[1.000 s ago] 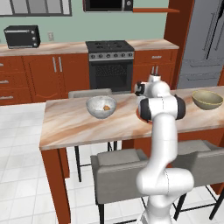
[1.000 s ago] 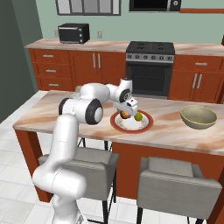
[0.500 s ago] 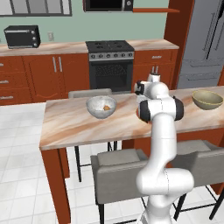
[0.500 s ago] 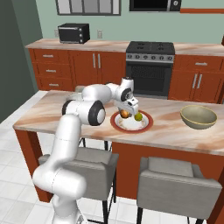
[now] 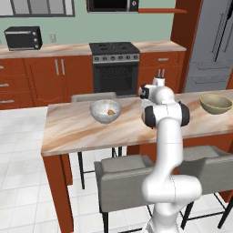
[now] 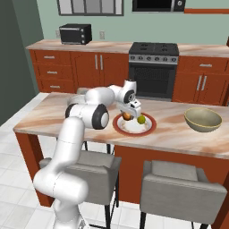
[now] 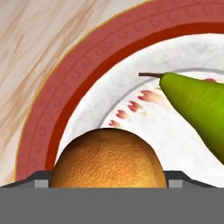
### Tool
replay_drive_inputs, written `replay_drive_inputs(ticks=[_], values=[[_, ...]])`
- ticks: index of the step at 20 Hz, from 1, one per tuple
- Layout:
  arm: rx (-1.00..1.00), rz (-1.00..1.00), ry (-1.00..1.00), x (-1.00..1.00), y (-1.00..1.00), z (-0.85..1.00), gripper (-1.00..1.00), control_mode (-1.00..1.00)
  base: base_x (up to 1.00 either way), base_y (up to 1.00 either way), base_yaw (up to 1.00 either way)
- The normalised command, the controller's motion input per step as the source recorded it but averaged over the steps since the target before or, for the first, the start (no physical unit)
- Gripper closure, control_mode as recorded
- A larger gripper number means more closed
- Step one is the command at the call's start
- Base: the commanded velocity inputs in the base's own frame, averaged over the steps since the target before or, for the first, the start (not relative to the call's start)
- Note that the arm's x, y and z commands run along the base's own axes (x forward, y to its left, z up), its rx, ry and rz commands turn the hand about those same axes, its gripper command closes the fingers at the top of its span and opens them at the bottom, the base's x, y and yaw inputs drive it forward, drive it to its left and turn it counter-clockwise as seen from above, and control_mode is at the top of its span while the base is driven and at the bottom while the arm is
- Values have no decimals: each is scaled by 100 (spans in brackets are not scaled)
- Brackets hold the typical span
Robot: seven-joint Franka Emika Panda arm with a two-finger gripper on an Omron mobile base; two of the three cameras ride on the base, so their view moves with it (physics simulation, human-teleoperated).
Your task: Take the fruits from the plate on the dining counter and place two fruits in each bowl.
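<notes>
Orange-brown fruit (image 7: pixel 108 158), rough pitted skin, round, close up at bottom of hand view, sitting on white centre of plate (image 7: pixel 57 83). Green pear-shaped fruit (image 7: pixel 197 109) with thin brown stem just beside it on same plate, apart from it. Plate: wide red-brown patterned rim, small red marks on white middle. From right base view: plate (image 6: pixel 150 129) on beige-pink marble dining counter (image 6: pixel 67 120), orange fruit (image 6: pixel 127 116) and yellow-green fruit (image 6: pixel 141 119) on it, gripper (image 6: pixel 130 112) down at orange fruit. Jaws either side of orange fruit; can't tell if pinching or only straddling. Olive-tan bowl (image 6: pixel 203 119) farther right along counter, well apart from plate. Whitish-grey speckled bowl (image 5: pixel 105 111) on counter's other side in left base view, something orange inside. White arm blocking plate in left base view. Grey stools (image 6: pixel 181 192) tucked under counter. Stove (image 5: pixel 113 63), black microwave (image 5: pixel 22 37), red-brown cabinets behind.
</notes>
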Motion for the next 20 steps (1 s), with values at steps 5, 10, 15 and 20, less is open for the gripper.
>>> replay_drive_inputs(ticks=[5,10,15,20], values=[[-2,2,-5,-32,5,0,100,-100,0,0,0],[-1,10,-15,-100,18,38,100,-100,0,0,0],[-5,18,0,-100,67,66,100,-100,0,0,0],[-4,23,0,-97,82,59,100,-100,0,0,0]])
